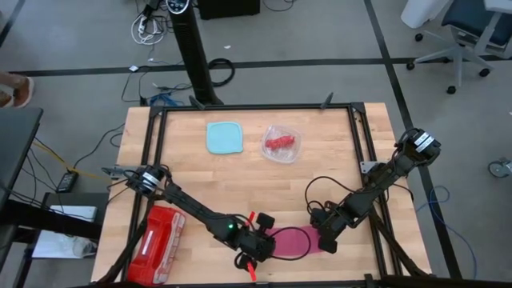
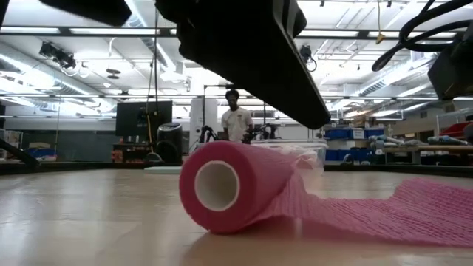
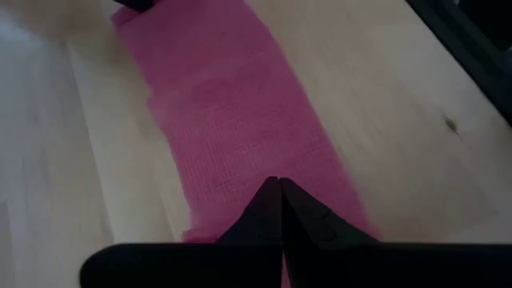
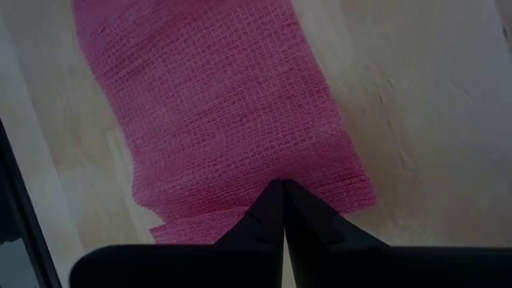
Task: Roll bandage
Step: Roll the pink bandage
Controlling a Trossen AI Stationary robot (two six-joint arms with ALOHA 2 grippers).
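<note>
Bandage pink mesh, half rolled, tail flat on table.

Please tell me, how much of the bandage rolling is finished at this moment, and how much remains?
Partly done. One end of the pink woven fabric bandage is already wound into a roll, seen in the low view. In hand: the shut left gripper is at the roll end of the strip, and the shut right gripper is over the free end. Left: a flat stretch of strip lies on the wooden table, not yet rolled.
</note>
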